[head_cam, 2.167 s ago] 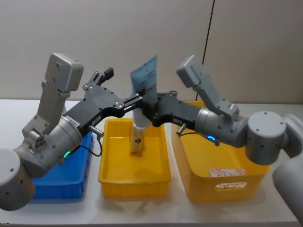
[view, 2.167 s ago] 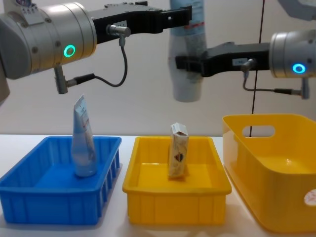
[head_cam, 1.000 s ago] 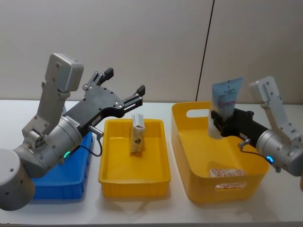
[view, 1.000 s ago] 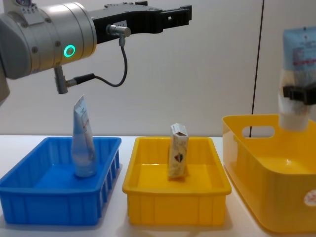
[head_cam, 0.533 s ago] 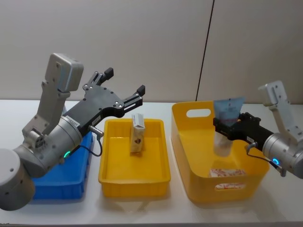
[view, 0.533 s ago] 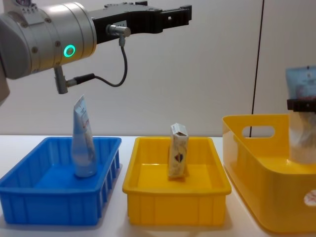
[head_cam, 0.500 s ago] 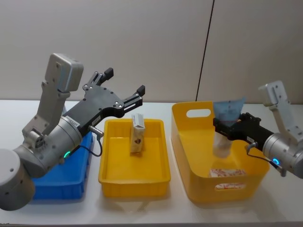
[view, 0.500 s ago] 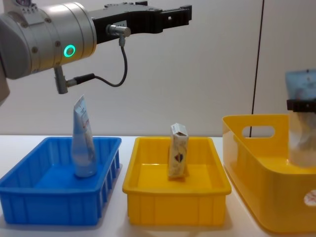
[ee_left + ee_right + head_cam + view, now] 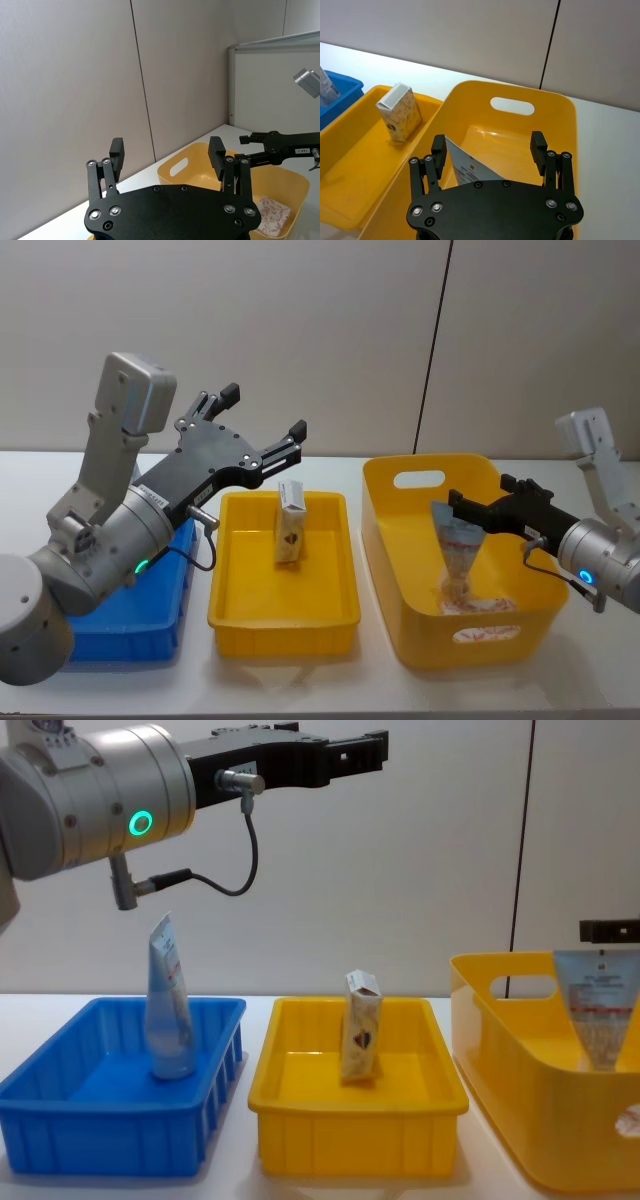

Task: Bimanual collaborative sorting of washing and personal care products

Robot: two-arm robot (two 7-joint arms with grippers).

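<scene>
Pouch dropped in the deep yellow bin, both claws spread.

The right claw (image 9: 478, 508) hangs with fingers apart over the deep yellow plastic bin (image 9: 398, 570), at 3 o'clock on the white table (image 9: 300, 685); just below it a pale blue-white soft pouch (image 9: 457, 550) stands wide end up, apart from the fingers. The left claw (image 9: 262, 427) hovers spread, at 11 o'clock above the shallow yellow tray (image 9: 240, 610) holding a small upright white carton (image 9: 290, 524). A second pouch (image 9: 168, 1005) stands in the blue tray (image 9: 60, 1120) at 9 o'clock.
</scene>
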